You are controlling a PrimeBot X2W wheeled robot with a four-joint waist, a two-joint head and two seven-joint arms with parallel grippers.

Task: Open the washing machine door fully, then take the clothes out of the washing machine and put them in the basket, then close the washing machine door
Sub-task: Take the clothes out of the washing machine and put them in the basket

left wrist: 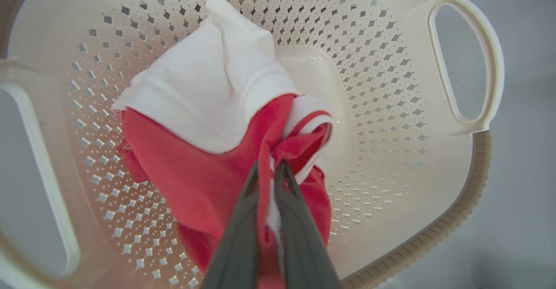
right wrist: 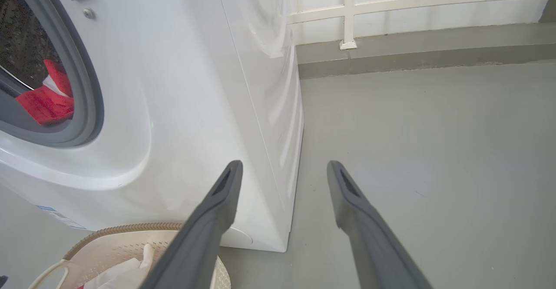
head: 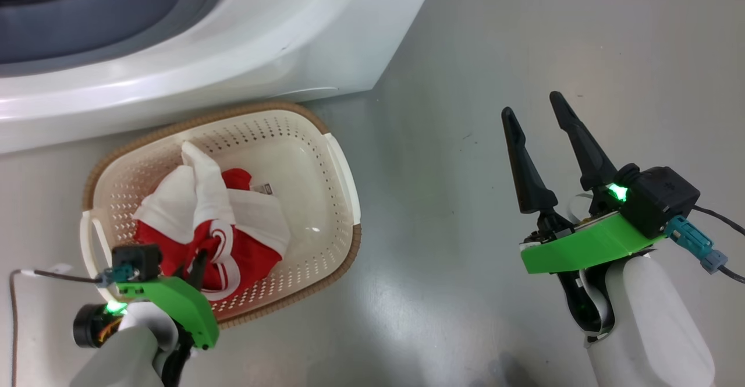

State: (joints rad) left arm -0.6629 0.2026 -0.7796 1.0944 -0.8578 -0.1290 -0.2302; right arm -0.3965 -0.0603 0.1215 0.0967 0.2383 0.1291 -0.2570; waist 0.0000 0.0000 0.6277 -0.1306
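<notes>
Two lots of red-and-white: clothes (head: 204, 224) heaped in the left half of the basket (head: 354, 241), mid-left of the head view; a further red garment (right wrist: 43, 104) inside the drum, upper left of the right wrist view, behind the grey gasket (right wrist: 89, 84).
Basket: on the grey floor (head: 465, 55) just in front of the washing machine (head: 233, 55); right half bare.
Left gripper (left wrist: 268, 167): lower left of the head view, above the basket's near-left rim; pinched almost closed on a fold of red cloth, with a strip of white caught between the fingers.
Right gripper (head: 531, 107): right side of the head view; spread wide, holding nothing, over bare floor well apart from the basket.
Step, by judgement: delivering this load into the basket; release not yet made; drum not yet emptied.
Handling: soft, light and limp; no shape of its own, so bound to sag and trail from any pinch; not fragile; thin cloth, likely to slide out of a shallow grip.
Where to take hold: on a bunched fold or the thicker ribbed hem, deep between the fingers, not on a single loose edge.
Risks: cloth clinging to a finger on opening; a trailing end draped over the rim; snagging on the gasket when drawing out the next piece.
</notes>
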